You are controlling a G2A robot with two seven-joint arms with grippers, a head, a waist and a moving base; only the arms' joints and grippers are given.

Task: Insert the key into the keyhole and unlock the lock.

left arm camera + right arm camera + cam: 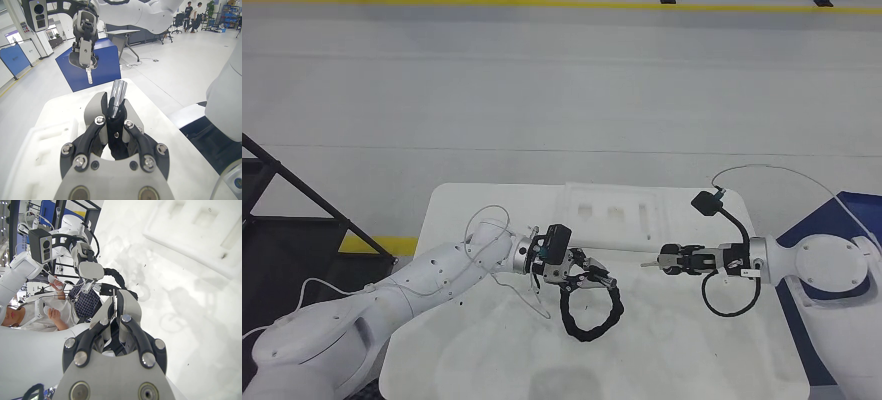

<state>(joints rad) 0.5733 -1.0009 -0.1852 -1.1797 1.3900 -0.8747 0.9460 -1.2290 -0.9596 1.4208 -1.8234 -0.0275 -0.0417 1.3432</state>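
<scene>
The left gripper (114,100) is clamped tight on the black-sleeved neck of the cable lock (115,130). The lock's chrome cylinder (117,96) juts out past the fingertips toward the right gripper (116,296). The black cable loop (592,315) curls out on the robot's side of the left gripper, over the white table (722,340). The right gripper is pinched closed on the head of the key (89,75). The blade points at the cylinder, with open air between tip and mouth. A foam tray (617,215) lies beyond both grippers, by the table's far edge.
</scene>
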